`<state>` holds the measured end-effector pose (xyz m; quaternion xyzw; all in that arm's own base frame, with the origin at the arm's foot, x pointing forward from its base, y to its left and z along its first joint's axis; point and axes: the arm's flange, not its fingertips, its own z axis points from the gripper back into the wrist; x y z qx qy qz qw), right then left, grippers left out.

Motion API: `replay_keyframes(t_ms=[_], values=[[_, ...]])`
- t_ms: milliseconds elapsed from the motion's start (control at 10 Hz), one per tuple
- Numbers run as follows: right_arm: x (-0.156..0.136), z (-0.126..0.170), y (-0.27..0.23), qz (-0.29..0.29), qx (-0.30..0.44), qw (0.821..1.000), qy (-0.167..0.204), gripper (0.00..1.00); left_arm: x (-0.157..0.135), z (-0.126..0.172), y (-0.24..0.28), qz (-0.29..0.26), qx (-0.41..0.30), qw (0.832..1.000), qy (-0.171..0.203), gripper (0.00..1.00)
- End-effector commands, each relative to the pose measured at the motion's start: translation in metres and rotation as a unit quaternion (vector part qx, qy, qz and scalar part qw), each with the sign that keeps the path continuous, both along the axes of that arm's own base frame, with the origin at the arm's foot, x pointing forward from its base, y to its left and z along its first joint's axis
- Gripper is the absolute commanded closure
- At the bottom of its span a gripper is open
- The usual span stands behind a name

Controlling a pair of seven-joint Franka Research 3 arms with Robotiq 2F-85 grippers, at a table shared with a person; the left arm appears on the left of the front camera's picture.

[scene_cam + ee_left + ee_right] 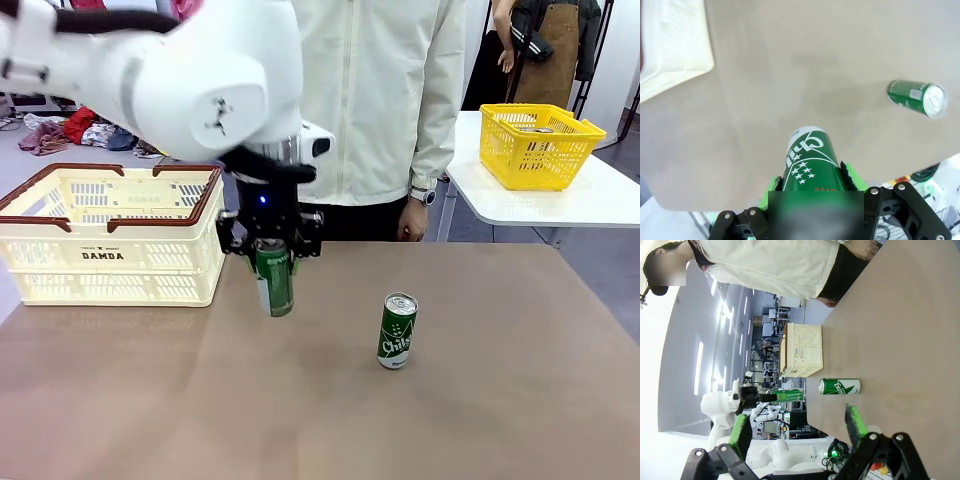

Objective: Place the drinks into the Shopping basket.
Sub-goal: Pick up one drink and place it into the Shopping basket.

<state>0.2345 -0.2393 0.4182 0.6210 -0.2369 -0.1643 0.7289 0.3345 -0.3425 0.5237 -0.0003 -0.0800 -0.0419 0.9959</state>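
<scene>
One green can (276, 290) gripped by left end effector (268, 258).

The left arm (200, 80) is chunky glossy white with a black cable (110, 20) on top. The left gripper (272, 268) is black, with a little blue light (262, 200), green pads (849, 175) and silver screws (872, 191). The right gripper (796, 426) is the same deal. The person (350, 60) has a cream zip jacket (390, 120) and a wristwatch (427, 196).

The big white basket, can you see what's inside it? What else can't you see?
1. Inside of the Shopping basket: front view, its near wall hides the bottom.
2. Top of the held green can: front view, the left hand covers it.
3. Contents of the yellow basket: front view, too small and far.
4. Shopping basket, left wrist view: cut off by the picture's edge.
</scene>
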Motion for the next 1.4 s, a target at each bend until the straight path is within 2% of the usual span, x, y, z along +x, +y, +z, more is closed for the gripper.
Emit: replay_keyframes(t_ms=[0, 600, 700, 800, 900, 1200, 1300], values=[[-0.002, 0.001, -0.001, 0.006, -0.004, 1.000, -0.009, 0.00, -0.018, 0.019, 0.022, -0.016, -0.010, 1.000, -0.019, 1.00], [-0.002, 0.001, -0.001, 0.006, -0.004, 1.000, -0.009, 0.00, -0.013, 0.019, 0.007, -0.006, 0.000, 1.000, -0.013, 1.00], [-0.002, 0.001, -0.001, 0.006, -0.004, 1.000, -0.009, 0.00, -0.014, 0.010, 0.009, -0.008, 0.007, 1.000, -0.009, 1.00], [-0.002, 0.001, -0.001, 0.006, -0.004, 1.000, -0.009, 0.00, -0.009, 0.039, 0.034, 0.038, -0.007, 0.997, -0.062, 1.00], [-0.002, 0.001, -0.001, 0.006, -0.004, 1.000, -0.009, 0.00, 0.004, 0.065, 0.061, 0.038, -0.012, 0.998, -0.056, 1.00], [-0.002, 0.001, -0.001, 0.006, -0.004, 1.000, -0.009, 0.00, 0.052, 0.132, 0.144, -0.073, -0.019, 0.994, -0.084, 1.00], [-0.002, 0.001, -0.001, 0.006, -0.004, 1.000, -0.009, 0.00, 0.069, 0.141, 0.170, -0.063, 0.009, 0.994, -0.084, 1.00]])
